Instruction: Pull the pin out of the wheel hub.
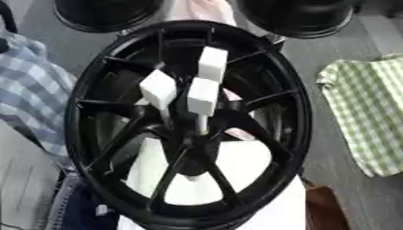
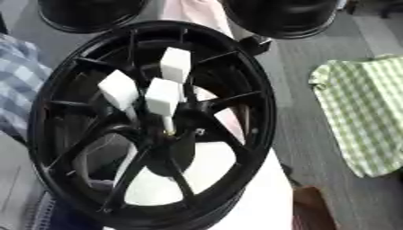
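While no robot hand shows, three white block-topped pins [image 1: 201, 96] stand in the black wheel hub [image 1: 189, 121].
Hand state cannot be told; pin shafts blur into the spokes [image 1: 169, 173].

Soft even overhead light, faint shadows; whole frame blurred; sheen on black wheel rim [image 1: 87, 85].

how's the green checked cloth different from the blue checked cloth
The green checked cloth lies right of the wheel, pale green and white; the blue checked cloth lies left, blue and white, partly behind the rim. Both are checked fabrics lying beside the wheel.
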